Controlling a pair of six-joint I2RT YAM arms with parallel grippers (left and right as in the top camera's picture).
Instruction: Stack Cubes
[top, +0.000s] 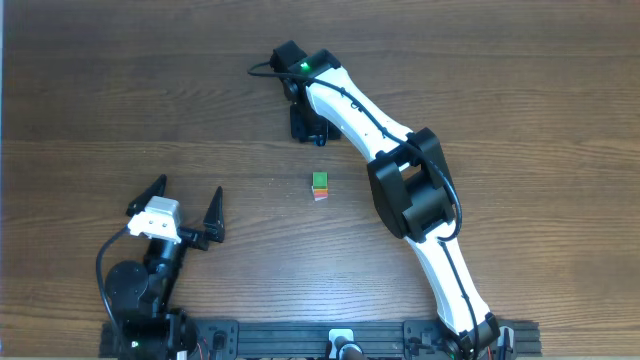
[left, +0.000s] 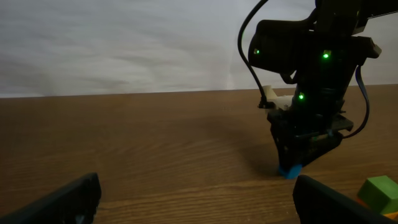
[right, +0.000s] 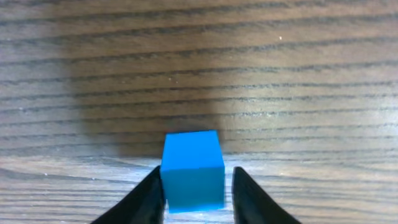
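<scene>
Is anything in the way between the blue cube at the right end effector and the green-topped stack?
Nothing visible. Only bare table lies between the blue cube at the right end effector and the green cube atop the red cube; the left end effector sits off to the side.

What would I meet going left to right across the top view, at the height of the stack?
left gripper → green cube → right arm's elbow
</scene>
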